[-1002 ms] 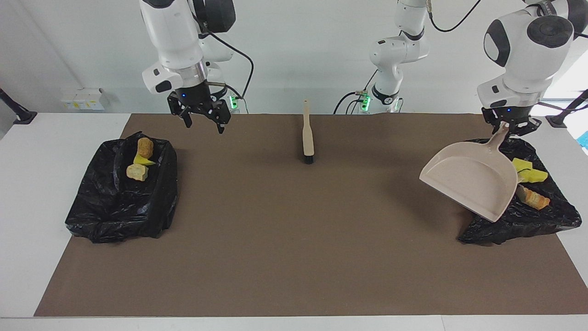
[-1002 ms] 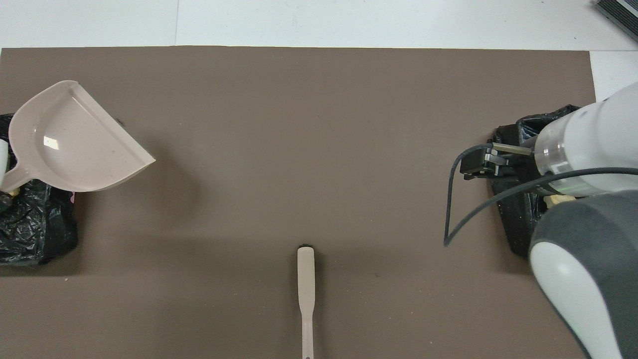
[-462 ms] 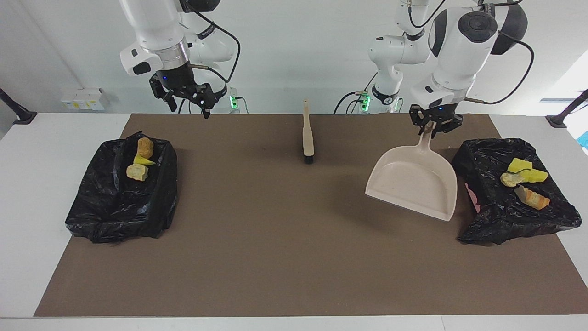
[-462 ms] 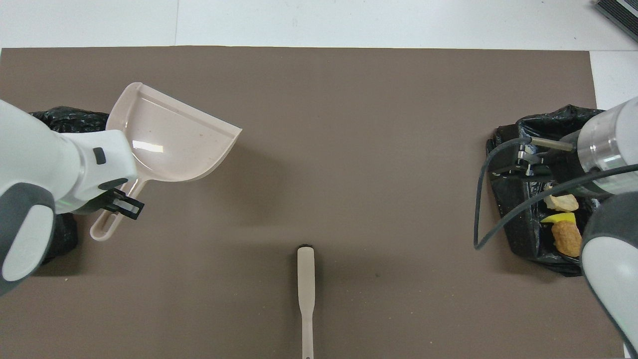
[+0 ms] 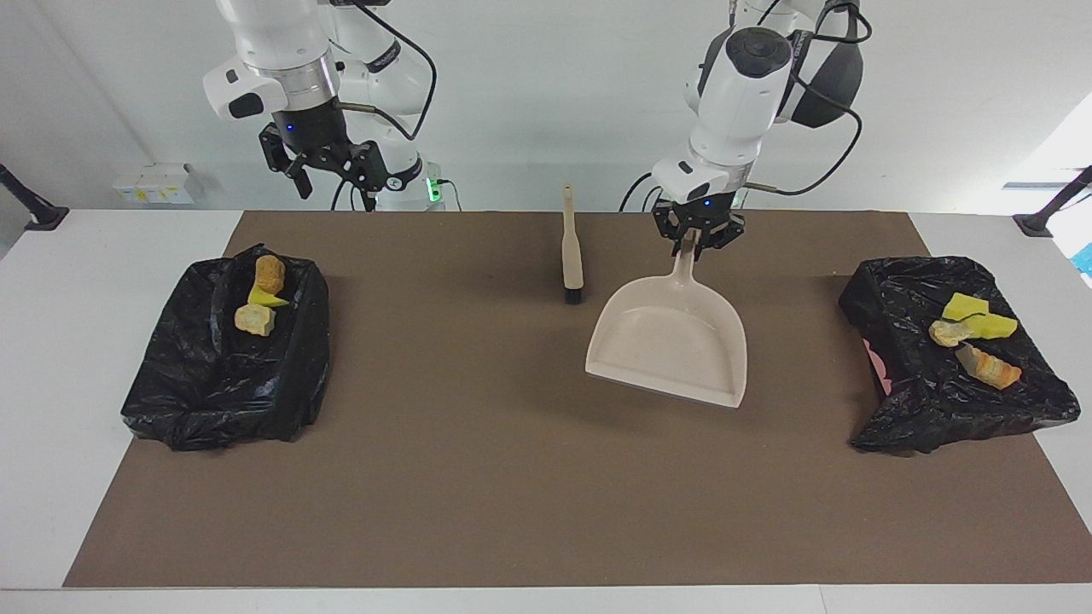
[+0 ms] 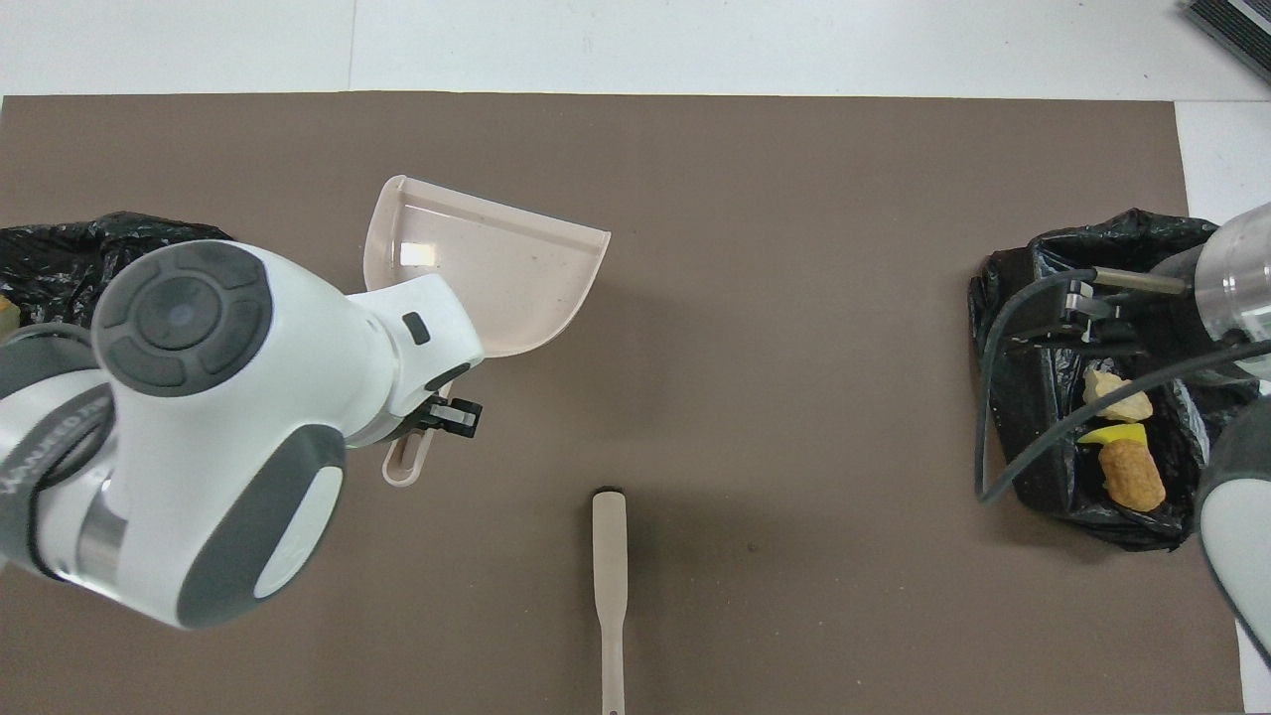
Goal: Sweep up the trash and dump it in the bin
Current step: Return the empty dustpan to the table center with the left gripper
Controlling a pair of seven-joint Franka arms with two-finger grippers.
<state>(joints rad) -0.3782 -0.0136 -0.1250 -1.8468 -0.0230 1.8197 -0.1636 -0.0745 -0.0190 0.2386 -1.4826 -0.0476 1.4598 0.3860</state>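
Facing view: dustpan (image 5: 674,341) in left gripper (image 5: 697,241)

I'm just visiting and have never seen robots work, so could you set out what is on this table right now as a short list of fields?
Left gripper: shut on the handle of the beige plastic dustpan, held tilted over the brown mat
Right gripper: open, empty, raised near its black bag-lined bin
Brush: beige brush with black bristles lying on the mat beside the dustpan, untouched
Trash: foam and bread-like bits, three in that bin, the rest in the other black bin
Mat: no loose trash visible
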